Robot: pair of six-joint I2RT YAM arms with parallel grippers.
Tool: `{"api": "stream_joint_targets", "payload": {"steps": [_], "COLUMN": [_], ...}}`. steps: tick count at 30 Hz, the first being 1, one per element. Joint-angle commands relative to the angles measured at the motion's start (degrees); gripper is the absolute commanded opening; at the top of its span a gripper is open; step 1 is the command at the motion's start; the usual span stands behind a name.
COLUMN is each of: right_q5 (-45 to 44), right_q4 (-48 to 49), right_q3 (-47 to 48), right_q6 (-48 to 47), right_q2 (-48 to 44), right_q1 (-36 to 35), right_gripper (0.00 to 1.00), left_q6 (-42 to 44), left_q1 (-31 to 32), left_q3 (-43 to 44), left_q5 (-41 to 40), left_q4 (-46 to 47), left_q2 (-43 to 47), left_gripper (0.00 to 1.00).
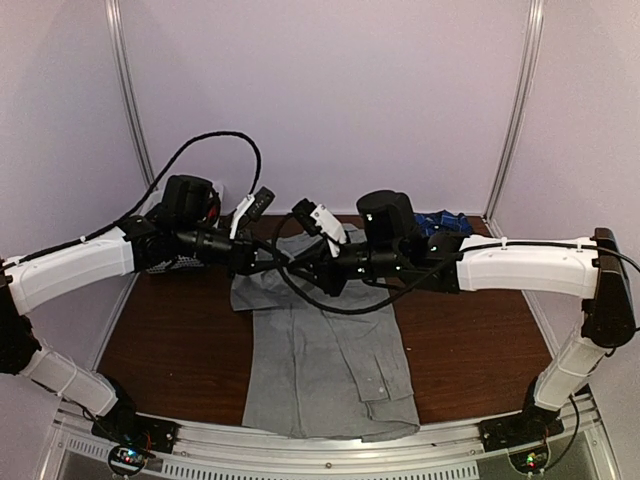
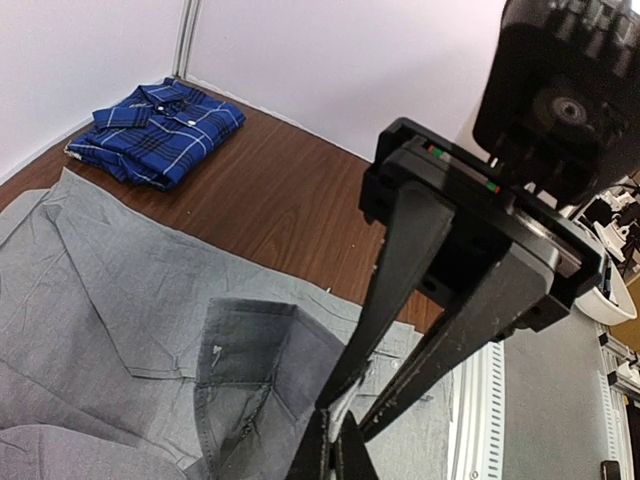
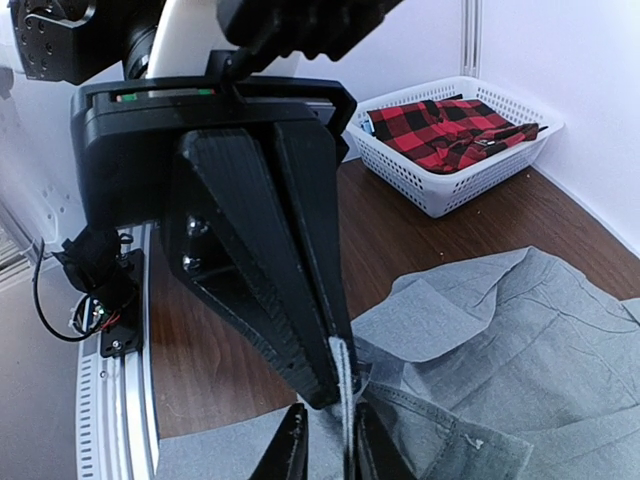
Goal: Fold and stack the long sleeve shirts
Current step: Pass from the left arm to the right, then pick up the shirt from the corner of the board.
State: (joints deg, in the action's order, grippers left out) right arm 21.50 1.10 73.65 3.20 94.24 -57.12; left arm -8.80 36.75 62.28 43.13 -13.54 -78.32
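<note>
1. Plain light grey collared fabric shirt [image 1: 320,370] is spread flat on the brown wooden table [image 1: 170,350], with its hem at the near edge.
2. Over its upper part, a thin fold of it is pinched in the closed left gripper [image 2: 335,425].
3. Alongside, a grey fabric edge is between the closing fingers of the right gripper [image 3: 340,400].
4. Dark blue plaid shirt with thin white lines [image 1: 440,222] is seen folded at the far right corner.

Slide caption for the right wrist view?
Right gripper closes on an edge of the grey shirt; a white basket holding a red plaid garment sits behind.
</note>
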Motion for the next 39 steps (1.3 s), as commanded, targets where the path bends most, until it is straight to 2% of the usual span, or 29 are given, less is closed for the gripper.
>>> {"api": "stream_joint_targets", "payload": {"steps": [1, 3, 8, 9, 10, 13, 20, 31, 39], "right_q5": [-1.27, -1.57, -6.67, -8.50, -10.06, -14.87, -27.01, -32.72, -31.37], "right_q4": [-0.71, -0.73, -0.48, -0.64, -0.73, -2.90, -6.24, -10.67, -11.42], "right_q3": [-0.65, -0.89, -0.87, -0.54, -0.30, 0.89, 3.21, 6.42, 6.85], "right_q6": [0.36, 0.59, 2.38, 2.80, 3.32, 5.08, 8.52, 9.15, 7.58], "right_q2": [0.01, -0.15, -0.76, -0.79, -0.87, -1.43, -5.07, -11.21, -12.85], "right_q1": [-0.36, -0.36, -0.36, -0.28, -0.11, 0.30, 1.62, 7.33, 9.22], "right_gripper": [0.09, 0.01, 0.00, 0.00, 0.00, 0.00, 0.00, 0.00, 0.00], "left_q6": [-1.47, -2.14, -4.15, -4.60, -5.40, -8.89, -18.15, -26.23, -37.64], "left_q1": [0.18, 0.19, 0.20, 0.17, 0.21, 0.17, 0.16, 0.16, 1.06], "left_q3": [0.38, -0.02, -0.62, -0.77, -1.02, -1.75, -2.83, -4.11, -20.02], "left_q5": [-3.91, -5.40, -8.04, -9.03, -10.91, -16.66, -29.40, -32.31, -26.95], "left_q4": [4.94, 5.86, 6.86, 6.94, 7.01, 6.96, 0.01, -18.62, -20.40], "left_q2": [1.56, 2.05, 2.29, 2.30, 2.47, 3.41, 8.86, 9.93, 16.94], "left_gripper": [0.00, 0.00, 0.00, 0.03, 0.13, 0.23, 0.33, 0.32, 0.29]}}
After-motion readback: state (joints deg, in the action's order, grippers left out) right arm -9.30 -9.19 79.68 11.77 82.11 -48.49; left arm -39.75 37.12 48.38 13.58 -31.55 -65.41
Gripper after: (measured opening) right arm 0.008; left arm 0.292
